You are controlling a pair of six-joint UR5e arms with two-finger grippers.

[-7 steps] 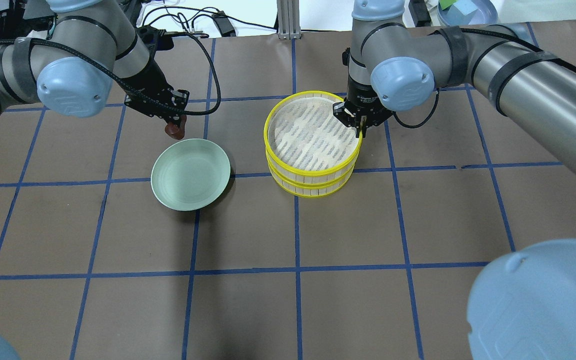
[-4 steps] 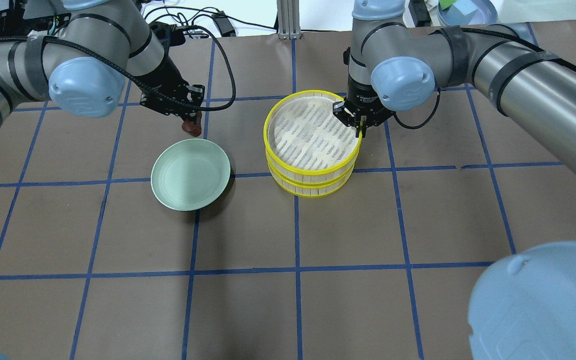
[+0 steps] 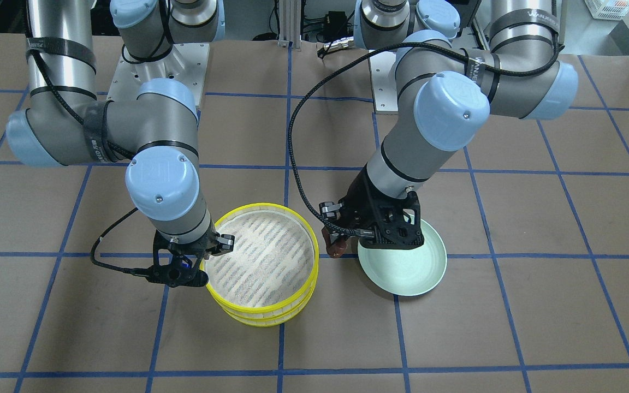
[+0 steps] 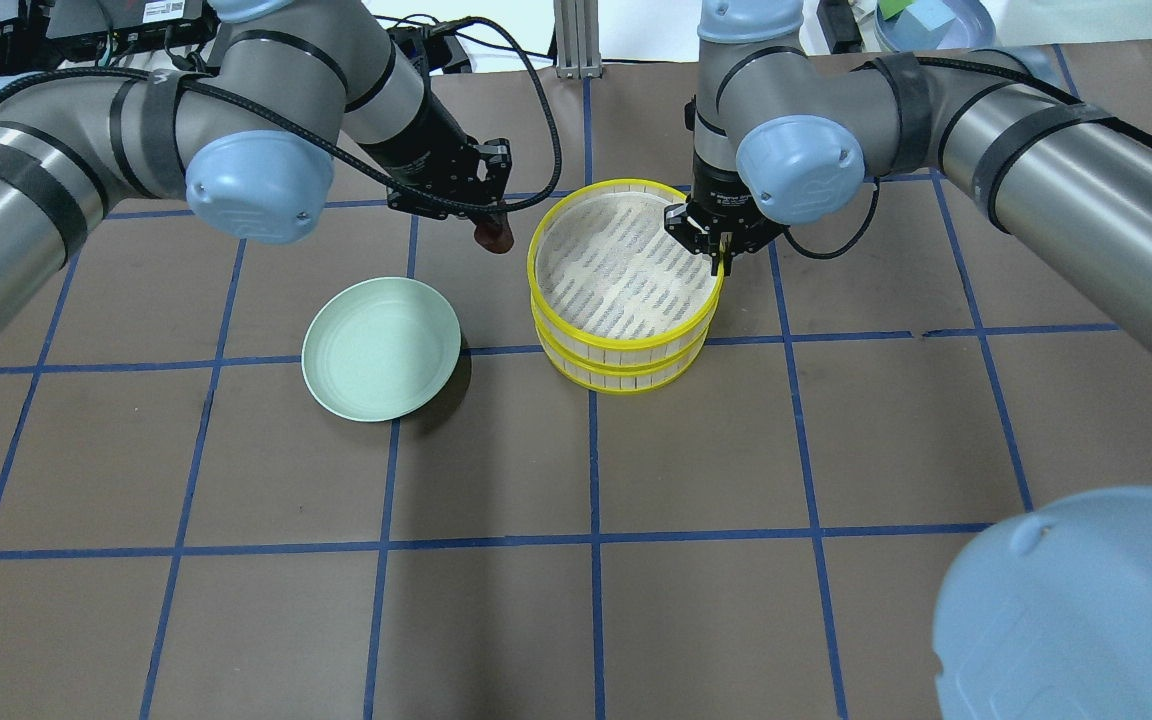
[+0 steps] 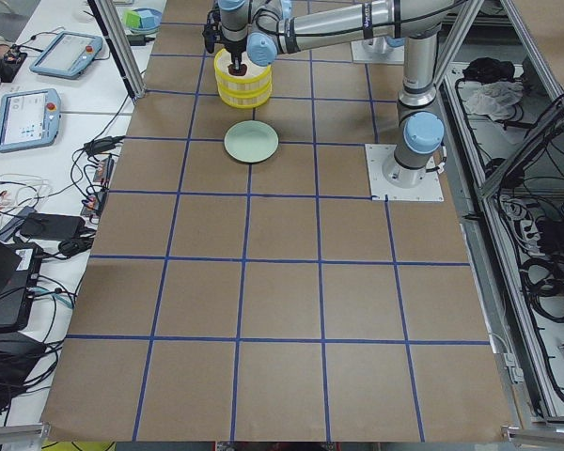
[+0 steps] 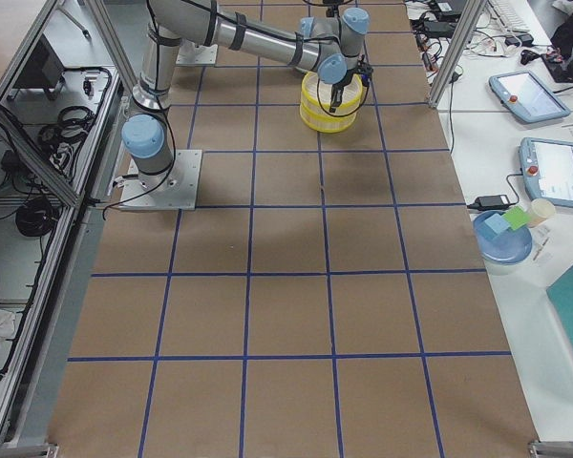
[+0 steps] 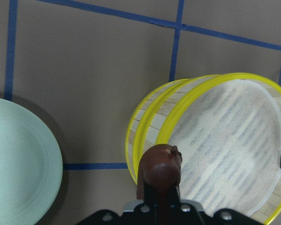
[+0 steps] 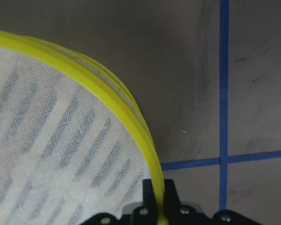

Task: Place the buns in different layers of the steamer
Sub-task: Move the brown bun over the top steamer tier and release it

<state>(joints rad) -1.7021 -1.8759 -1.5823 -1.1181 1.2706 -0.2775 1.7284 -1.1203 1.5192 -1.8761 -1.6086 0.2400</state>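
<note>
The steamer [image 4: 626,372] is two yellow-rimmed trays stacked at mid-table; its top mesh is bare. It also shows in the front view [image 3: 262,207] and in the left wrist view [image 7: 145,122]. My left gripper [image 4: 492,228] is shut on the dark reddish-brown bun [image 4: 496,238], held in the air just outside the steamer's left rim. The bun also shows in the front view [image 3: 337,249] and the left wrist view [image 7: 160,169]. My right gripper [image 4: 719,260] is shut on the top tray's right rim [image 8: 126,123]. The cream-white bun is out of view.
A pale green plate [image 4: 381,348] lies empty on the brown paper, left of the steamer and close to it; it also shows in the front view [image 3: 407,273]. Blue tape lines grid the table. Cables and boxes lie beyond the far edge.
My left arm has carried the brown bun to the right, from above the plate's far edge to the steamer's left rim. My right gripper has stayed on the top tray's rim.
</note>
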